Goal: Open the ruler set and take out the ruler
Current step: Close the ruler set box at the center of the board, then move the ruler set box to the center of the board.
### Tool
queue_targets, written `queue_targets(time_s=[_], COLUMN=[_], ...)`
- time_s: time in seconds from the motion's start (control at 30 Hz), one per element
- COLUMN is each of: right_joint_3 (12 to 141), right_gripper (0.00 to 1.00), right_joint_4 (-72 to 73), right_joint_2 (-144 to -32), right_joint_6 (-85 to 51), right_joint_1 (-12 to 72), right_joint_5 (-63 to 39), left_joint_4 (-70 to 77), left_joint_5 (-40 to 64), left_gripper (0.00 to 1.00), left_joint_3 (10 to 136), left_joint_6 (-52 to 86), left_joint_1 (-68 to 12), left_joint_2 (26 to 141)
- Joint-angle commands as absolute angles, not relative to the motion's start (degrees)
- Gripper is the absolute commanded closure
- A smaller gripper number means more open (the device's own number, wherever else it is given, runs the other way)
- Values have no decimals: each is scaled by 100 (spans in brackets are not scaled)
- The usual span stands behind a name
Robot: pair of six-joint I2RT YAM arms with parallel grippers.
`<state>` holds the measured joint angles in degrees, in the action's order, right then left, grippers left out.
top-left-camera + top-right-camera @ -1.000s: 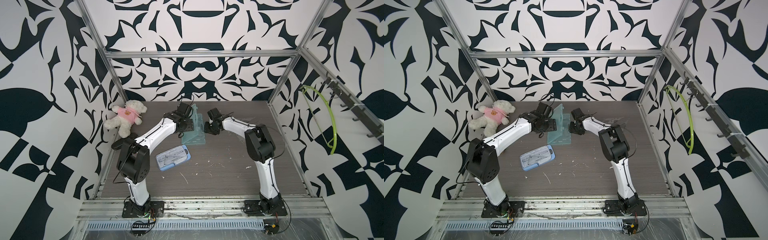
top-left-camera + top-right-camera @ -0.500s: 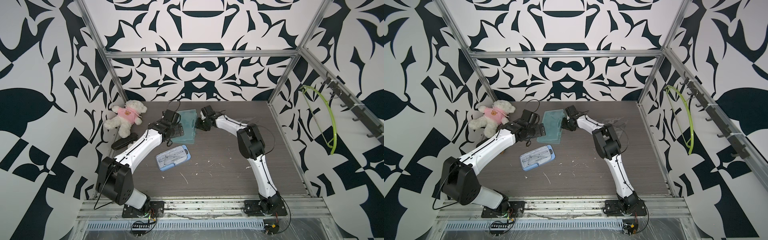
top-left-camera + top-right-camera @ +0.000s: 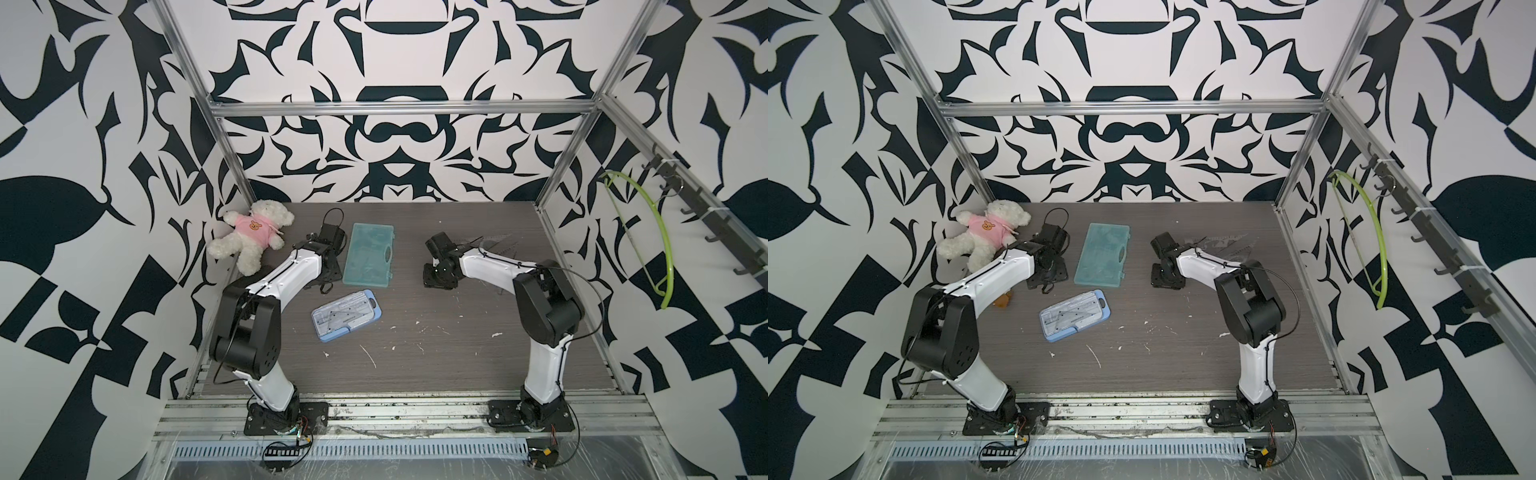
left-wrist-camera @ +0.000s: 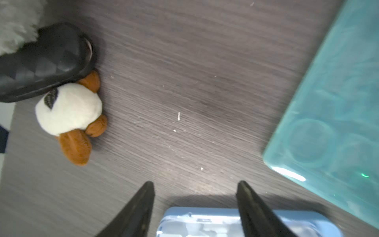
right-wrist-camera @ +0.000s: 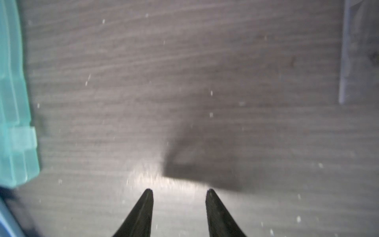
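looking at a top view, you see the ruler set [image 3: 346,314] lying flat and closed on the table [image 3: 415,353], left of the middle, just nearer than the teal case [image 3: 369,254]. your left gripper [image 4: 194,184] hangs just left of the teal case, jaws wide and holding nothing. your right gripper [image 5: 179,191] is well apart to the right, jaws half apart, also empty.
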<state>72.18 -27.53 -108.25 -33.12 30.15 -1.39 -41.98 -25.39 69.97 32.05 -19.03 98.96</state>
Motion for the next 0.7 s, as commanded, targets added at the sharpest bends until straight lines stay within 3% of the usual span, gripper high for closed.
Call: queue_targets(time_s=[0.0,0.33,0.67], right_joint_3=[7019,6483,6221], right_gripper=[56,56,56], right_joint_4=[-2612,-2501,-2491], right_joint_2=[-10339,-9684,-9325], right_joint_6=[-3278,-3331,-3384], right_joint_1=[3226,3366,3368], right_joint_5=[-112,-144,-97], left_joint_4=[-4652,-4970,-5631], left_joint_5=[-2986,-2611,-1999], left_gripper=[38,39,39], left_joint_3=[7253,7030,6726], left_joint_6=[3086,3005,3171], left_joint_1=[-1907,-2032,-3102], left_joint_2=[10381,10716,10549])
